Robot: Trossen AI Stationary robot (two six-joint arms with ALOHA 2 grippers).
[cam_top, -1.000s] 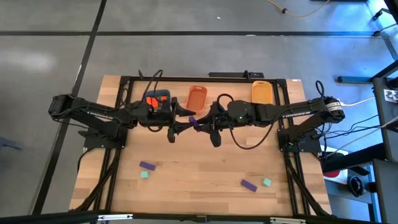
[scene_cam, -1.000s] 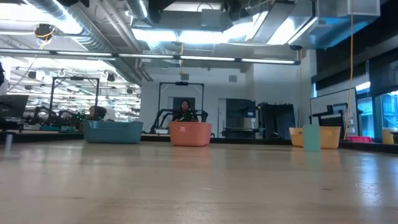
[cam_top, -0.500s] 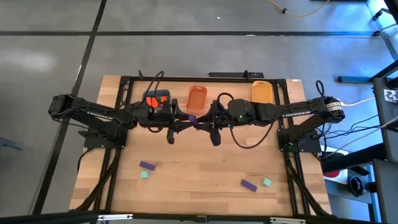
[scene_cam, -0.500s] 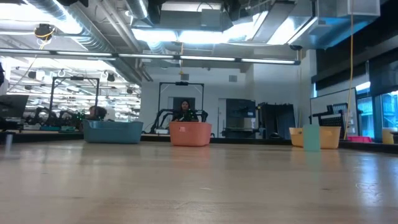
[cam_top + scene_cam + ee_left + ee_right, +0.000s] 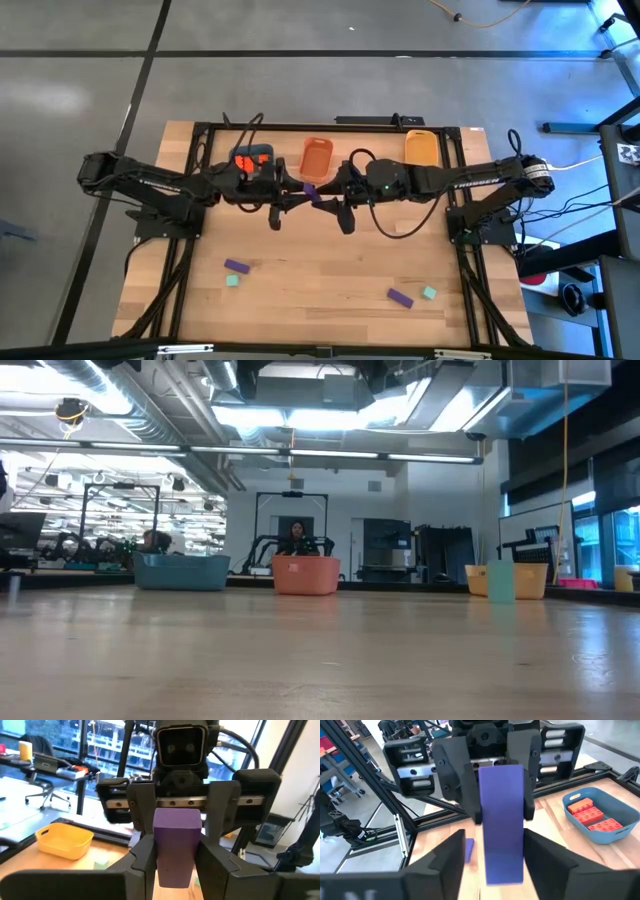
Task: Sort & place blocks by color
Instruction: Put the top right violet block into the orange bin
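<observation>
We see the left pincer (image 5: 303, 193) and the right pincer (image 5: 322, 193) meeting tip to tip above the worktop (image 5: 320, 270), the right one opening and the left one with fingers closed on one purple brick (image 5: 311, 192), which the wrist views show upright between the two pairs of fingers. Behind the pincers sit the blue-grey tray (image 5: 598, 814) holding orange-red bricks (image 5: 591, 813), the orange tray (image 5: 316, 155) and the yellow tray (image 5: 64, 839). Nearer the front edge, well apart from both pincers, lie two more purple bricks (image 5: 236, 266) (image 5: 400, 297), each with a mint-green cube (image 5: 232, 281) (image 5: 428, 293) just beside it.
</observation>
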